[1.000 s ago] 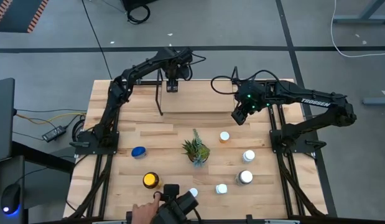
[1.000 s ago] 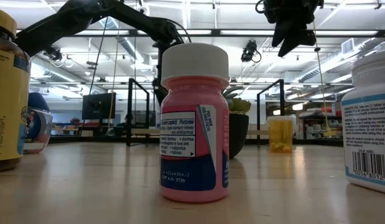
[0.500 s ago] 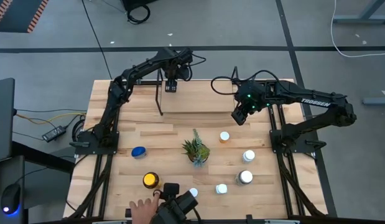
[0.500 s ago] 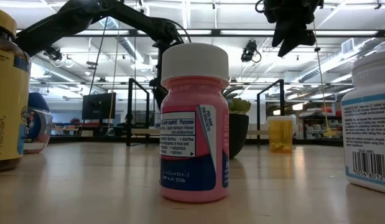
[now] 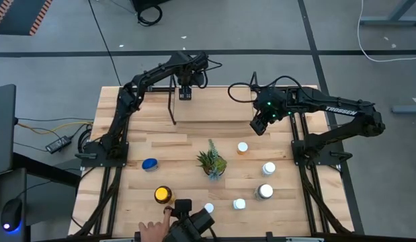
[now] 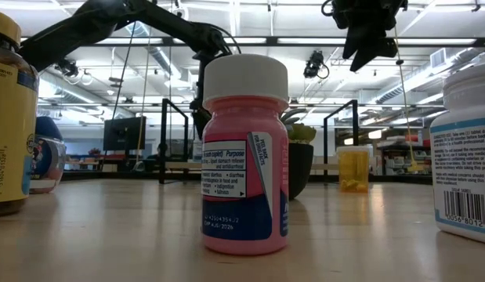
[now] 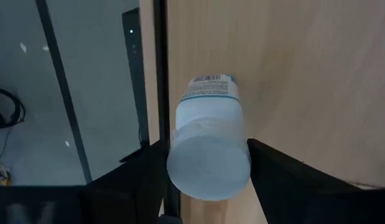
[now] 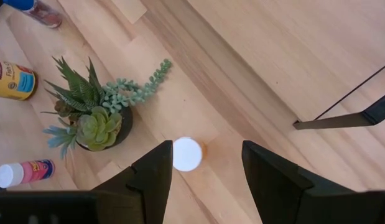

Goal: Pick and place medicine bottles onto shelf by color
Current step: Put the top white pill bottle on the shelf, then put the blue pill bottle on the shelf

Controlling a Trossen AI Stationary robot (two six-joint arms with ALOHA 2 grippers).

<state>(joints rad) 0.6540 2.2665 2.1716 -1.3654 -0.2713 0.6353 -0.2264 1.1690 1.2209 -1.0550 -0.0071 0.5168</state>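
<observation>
My left gripper (image 5: 185,92) is at the far left end of the light-wood shelf (image 5: 228,106), part open around a white-capped white bottle (image 7: 208,149). My right gripper (image 5: 259,125) hangs open and empty over the tabletop just in front of the shelf's right end, above an orange bottle with a white cap (image 8: 187,154). On the tabletop stand the orange bottle (image 5: 242,148), three white bottles (image 5: 269,168) (image 5: 265,191) (image 5: 239,204), a pink white-capped bottle (image 6: 245,157), a yellow-lidded dark jar (image 5: 163,195) and a blue bottle (image 5: 150,165). My left gripper has the white bottle between its two fingers (image 7: 145,180), at its upper body just below the cap (image 7: 180,134). The fingers come from above, pointing down. The bottle is upright, its base (image 7: 211,81) by the shelf's far edge; whether it rests on the plank I cannot tell.
A small spiky green plant (image 5: 212,162) stands mid-table between the bottles. Black wire uprights (image 5: 171,104) stand at the shelf's ends. A person's hand (image 5: 154,231) is at the near edge beside the low camera (image 5: 192,224).
The person's hand at the near edge has shifted a little. Both arms have kept still.
</observation>
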